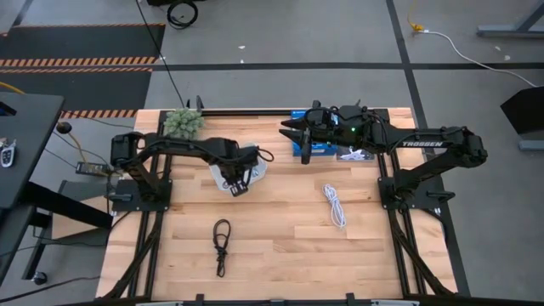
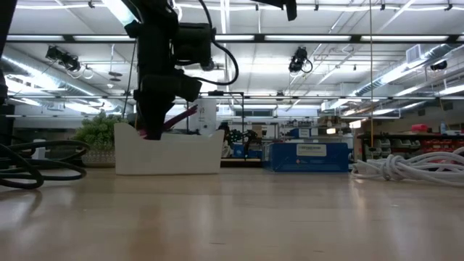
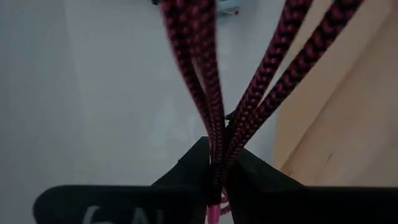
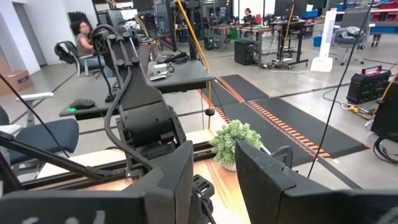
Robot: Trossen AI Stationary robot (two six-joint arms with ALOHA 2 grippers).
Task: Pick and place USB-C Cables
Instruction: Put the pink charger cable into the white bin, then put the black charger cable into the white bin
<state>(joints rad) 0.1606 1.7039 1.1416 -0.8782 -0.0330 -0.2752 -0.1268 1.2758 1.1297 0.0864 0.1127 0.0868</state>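
My left gripper point(image 1: 238, 180) hangs over a white bin point(image 2: 168, 154) in the middle of the table's far half. It is shut on the dark red braided cable point(image 3: 214, 93). The black cable point(image 1: 221, 245) lies looped on the wood near the near edge. The white cable point(image 1: 334, 205) lies on the table's right half. I cannot pick out the grey-blue cable. My right gripper point(image 4: 214, 180) is open and raised over the blue boxes point(image 1: 313, 146) at the far edge, touching nothing. My left gripper pinches several strands of the dark red cable point(image 3: 216, 163) together between its two fingers point(image 3: 186, 171). It comes from above, pointing down into the white bin. The strands fan out ahead of the fingertips over the bin's white inside point(image 3: 112, 93); one red strand point(image 2: 183, 116) shows above the rim.
A small green plant point(image 1: 183, 123) stands at the far left edge, left of the bin. Blue boxes point(image 2: 308, 156) sit right of the bin at the far edge. Bare wood lies between the black and white cables. A person sits in the room beyond point(image 4: 84, 37).
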